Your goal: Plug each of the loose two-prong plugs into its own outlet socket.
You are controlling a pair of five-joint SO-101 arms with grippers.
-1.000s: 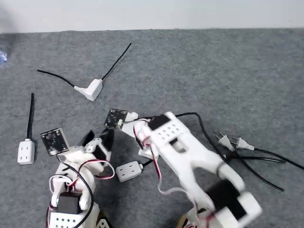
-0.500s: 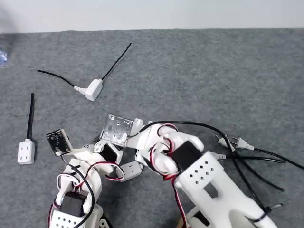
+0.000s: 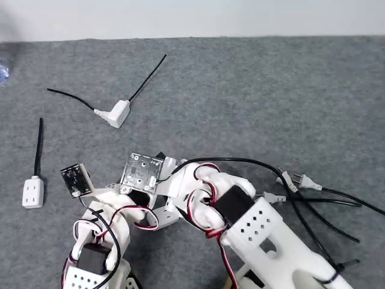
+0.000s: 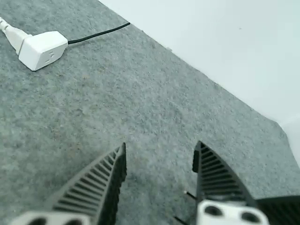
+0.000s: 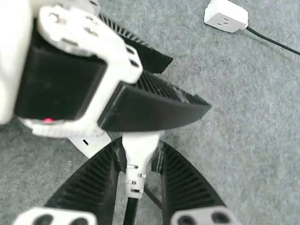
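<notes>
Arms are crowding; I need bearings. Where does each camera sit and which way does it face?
High: fixed overhead, looking down on the carpet; left arm, right arm show.
Left wrist: on that arm, looks along the carpet past the open left pincer to a socket.
Right wrist: on that arm, looks down past the right pincer, shut on a cord end.
Shared: both wrist views show the left pincer.
</notes>
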